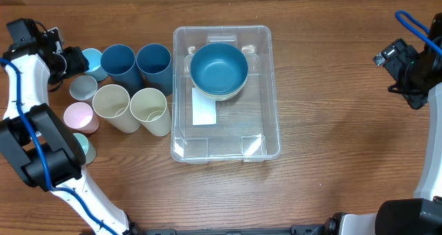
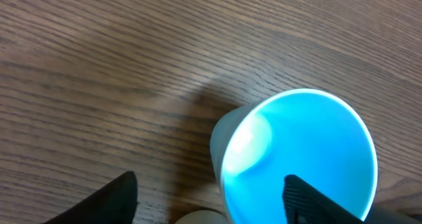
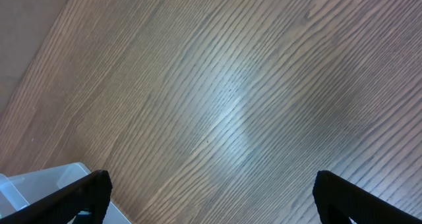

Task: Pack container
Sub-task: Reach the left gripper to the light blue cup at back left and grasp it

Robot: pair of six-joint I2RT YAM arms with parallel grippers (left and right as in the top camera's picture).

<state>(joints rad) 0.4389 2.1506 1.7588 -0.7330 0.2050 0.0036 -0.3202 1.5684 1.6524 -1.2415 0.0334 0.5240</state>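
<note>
- We are straddling the light blue cup [image 2: 297, 158]'s rim, left claw [image 2: 210, 181] spread; an off-centre pinch risks toppling it.
- Right claw [image 3: 211, 178] is hanging spread.

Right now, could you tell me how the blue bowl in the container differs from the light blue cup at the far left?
The blue bowl is deep blue; the light blue cup is paler and brighter. The bowl is much wider than the cup. The bowl sits in the container on a cream bowl; the cup stands on the table by the left gripper. Both are upright, mouth up.
</note>
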